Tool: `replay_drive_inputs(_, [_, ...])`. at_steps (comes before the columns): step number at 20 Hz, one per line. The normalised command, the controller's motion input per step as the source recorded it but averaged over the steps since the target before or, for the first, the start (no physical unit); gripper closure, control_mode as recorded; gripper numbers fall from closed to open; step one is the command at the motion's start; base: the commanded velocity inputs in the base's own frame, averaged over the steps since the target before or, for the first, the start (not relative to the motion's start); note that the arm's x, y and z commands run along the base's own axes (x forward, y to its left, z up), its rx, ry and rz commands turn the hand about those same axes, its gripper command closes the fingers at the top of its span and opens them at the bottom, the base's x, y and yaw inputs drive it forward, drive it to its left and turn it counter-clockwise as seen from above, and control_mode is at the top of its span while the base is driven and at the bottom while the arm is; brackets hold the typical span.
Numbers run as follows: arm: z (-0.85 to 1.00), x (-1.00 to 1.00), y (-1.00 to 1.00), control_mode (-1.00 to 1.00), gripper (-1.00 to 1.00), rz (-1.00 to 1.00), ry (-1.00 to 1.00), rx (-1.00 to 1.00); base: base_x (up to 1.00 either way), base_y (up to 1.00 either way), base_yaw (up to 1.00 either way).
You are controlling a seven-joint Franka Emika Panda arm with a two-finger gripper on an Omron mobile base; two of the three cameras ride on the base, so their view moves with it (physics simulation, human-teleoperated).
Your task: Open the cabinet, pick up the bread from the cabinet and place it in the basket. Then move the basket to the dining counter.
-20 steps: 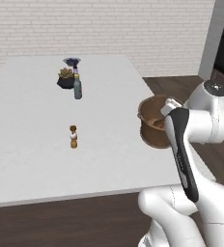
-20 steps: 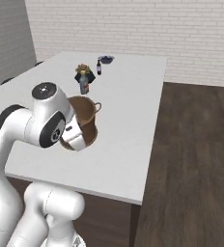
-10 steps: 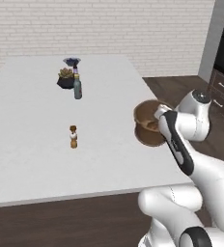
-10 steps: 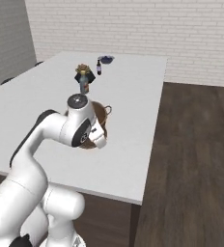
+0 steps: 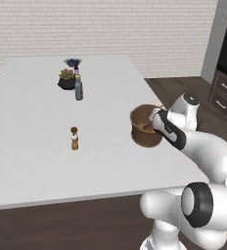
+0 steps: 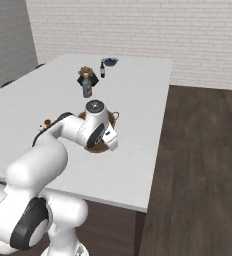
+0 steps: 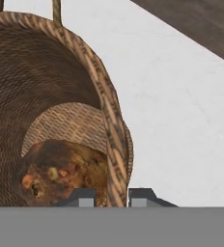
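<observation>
Bread (image 7: 61, 173): tan-brown loaf piece, lying inside the basket (image 5: 146, 127). Basket: brown, woven, on the dining counter (image 5: 32, 122) near its right edge. Gripper (image 7: 112, 197): jaws closed on the basket's rim wall. Farther left: small bottle (image 5: 74, 138), grey bottle (image 5: 79, 88), potted plant (image 5: 66, 78). No legible writing.

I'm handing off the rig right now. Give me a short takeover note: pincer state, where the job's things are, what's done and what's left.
Pincer: closed on the rim of the round brown woven basket, one fingertip inside the wall, one outside.
Basket: over the large white dining counter, near its right edge. Whether its base already rests on the top, I cannot tell.
Bread: the small tan-brown rounded loaf lies in the basket's bottom.
Done: bread in basket, basket brought to the counter.
Left: confirm the basket is set down, then release and back the arm away.
</observation>
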Motion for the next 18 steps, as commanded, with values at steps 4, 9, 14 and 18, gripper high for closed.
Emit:
replay_drive_inputs(4, [-0.44,0.67,0.00,-1.00,1.00,0.02,0.09,0.00,0.00,0.00,0.00])
replay_drive_inputs(9, [-0.46,0.46,0.00,-1.00,1.00,0.00,0.12,0.00,0.00,0.00,0.00])
replay_drive_inputs(14, [-0.39,0.18,0.00,-1.00,1.00,0.00,0.10,0.00,0.00,0.00,0.00])
replay_drive_inputs(18, [-0.39,0.03,0.00,-1.00,1.00,0.00,0.08,0.00,0.00,0.00,0.00])
